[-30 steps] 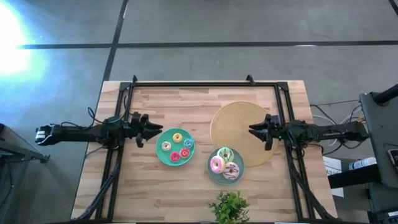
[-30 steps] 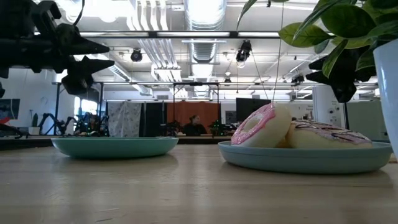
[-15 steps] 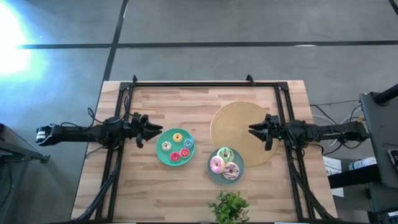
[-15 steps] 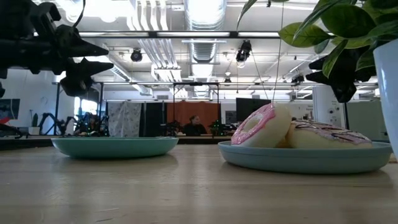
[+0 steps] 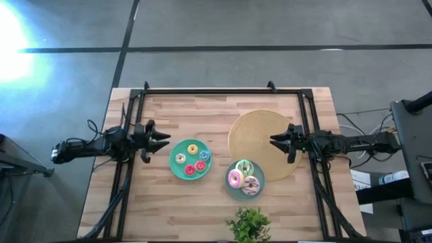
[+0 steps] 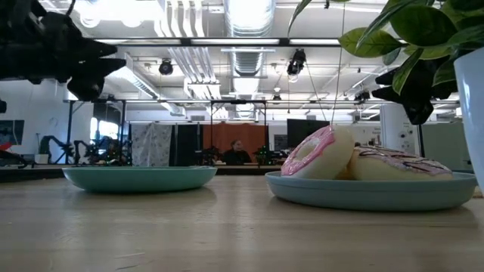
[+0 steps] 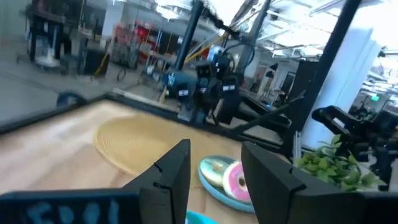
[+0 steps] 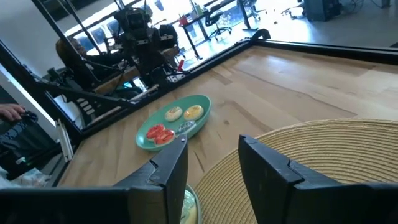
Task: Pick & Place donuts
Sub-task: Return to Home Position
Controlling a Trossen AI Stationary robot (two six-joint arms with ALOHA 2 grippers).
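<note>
Three larger donuts, green point(image 5: 244, 166), pink point(image 5: 235, 178) and white-purple point(image 5: 250, 185), lie on a teal plate point(image 5: 229, 189) near the table's near edge. The pink donut point(image 6: 316, 153) leans up against the others. Several tiny donuts, yellow point(image 5: 192, 149), red point(image 5: 190, 169) and others, lie on a second teal plate point(image 5: 174, 167) to the left. My left gripper point(image 5: 164, 140) is open and hovers left of that plate, touching nothing. My right gripper point(image 5: 273, 140) is open above the tan woven mat point(image 5: 253, 131), also empty.
The round woven mat point(image 8: 298, 155) lies on the table's right half, its near edge by the large-donut plate. A potted plant point(image 5: 248, 224) stands at the near edge. A black frame point(image 5: 202, 92) runs along the far edge and both sides. Bare wood point(image 5: 182, 115) lies between the tiny-donut plate and the mat.
My left gripper has drawn back toward the table's left edge, away from the plate of tiny donuts, and has risen a little. Its fingers have stayed open. The donuts and plates have not moved.
</note>
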